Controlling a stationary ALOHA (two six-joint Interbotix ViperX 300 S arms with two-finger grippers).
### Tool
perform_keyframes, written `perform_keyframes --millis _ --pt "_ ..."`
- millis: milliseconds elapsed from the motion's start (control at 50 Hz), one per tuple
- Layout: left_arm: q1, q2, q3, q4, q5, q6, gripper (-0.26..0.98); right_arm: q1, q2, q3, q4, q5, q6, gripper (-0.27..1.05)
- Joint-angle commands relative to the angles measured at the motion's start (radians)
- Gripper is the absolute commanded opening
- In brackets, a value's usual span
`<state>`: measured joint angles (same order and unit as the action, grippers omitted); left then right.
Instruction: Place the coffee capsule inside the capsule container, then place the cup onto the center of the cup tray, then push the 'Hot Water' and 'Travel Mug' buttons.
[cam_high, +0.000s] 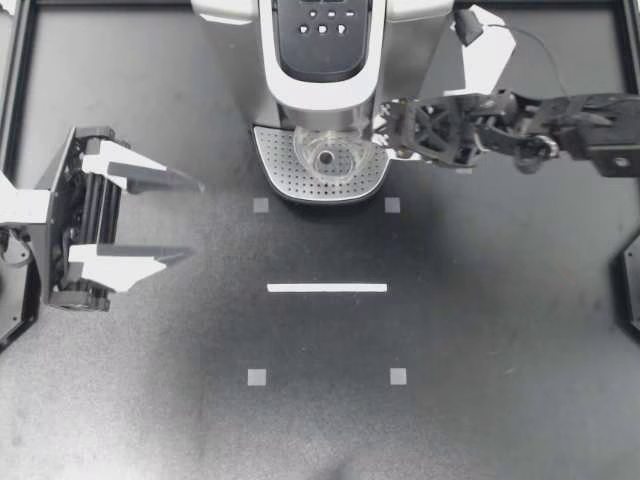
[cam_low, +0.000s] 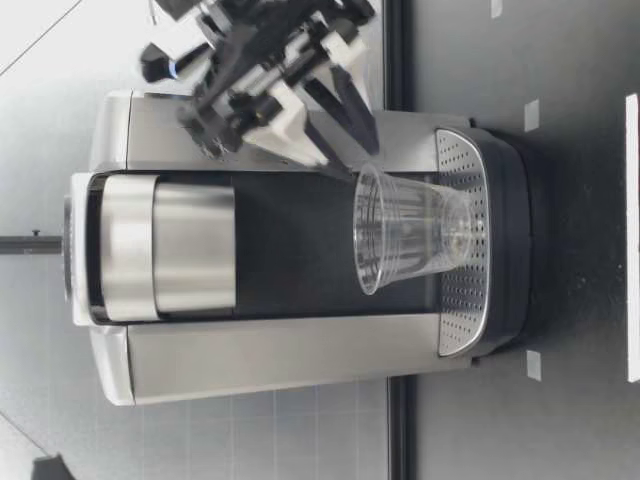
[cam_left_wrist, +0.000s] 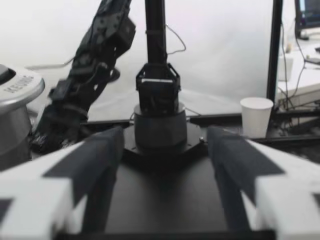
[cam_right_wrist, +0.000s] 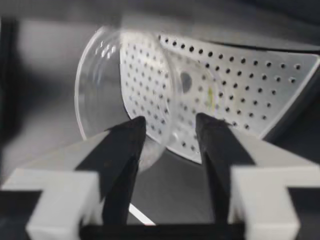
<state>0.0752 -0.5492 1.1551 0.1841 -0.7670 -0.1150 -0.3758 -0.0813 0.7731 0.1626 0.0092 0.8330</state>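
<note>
Standing on tray (cam_high: 277, 165), cup (cam_high: 327, 153), just ahead of right jaws

We get coffee machine (cam_high: 318, 60) cut off by top view's edge, our right gripper (cam_high: 390, 128) blurred in low view, cup (cam_right_wrist: 102, 85) rim partly hid behind it in wrist view.

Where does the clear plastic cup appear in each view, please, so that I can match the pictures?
Top view: the cup stands on the drip tray, beside my right tool.
Low view: the cup stands upright on that tray.
Left wrist view: not in it; the white cup in the background is a different one.
Right wrist view: the cup is just ahead of the tool.
Shared landmark: the drip tray, with its holes.
</note>
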Motion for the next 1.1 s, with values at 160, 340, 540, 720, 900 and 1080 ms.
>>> perform_keyframes --millis 160,340,540,720,900,1080 --pt "-0.002 0.021 -0.018 -0.021 0.100 -0.006 0.43 0.061 -0.172 0.025 -0.190 0.038 -0.086 0.50" --pt "-0.002 0.021 -0.028 -0.140 0.137 -0.009 0.41 0.170 -0.249 0.040 -0.365 -0.051 -0.238 0.50" --pt "-0.002 0.017 -0.049 -0.158 0.140 -0.008 0.41 0.219 -0.313 0.103 -0.423 -0.276 -0.388 0.50" --pt "-0.002 0.015 -0.060 -0.147 0.141 -0.002 0.41 0.219 -0.388 0.186 -0.426 -0.495 -0.449 0.50" --pt "0.000 0.002 -0.067 -0.147 0.141 -0.003 0.41 0.219 -0.445 0.232 -0.426 -0.592 -0.491 0.50" --pt "-0.003 -0.003 -0.083 -0.143 0.141 0.000 0.41 0.219 -0.451 0.233 -0.426 -0.600 -0.508 0.50"
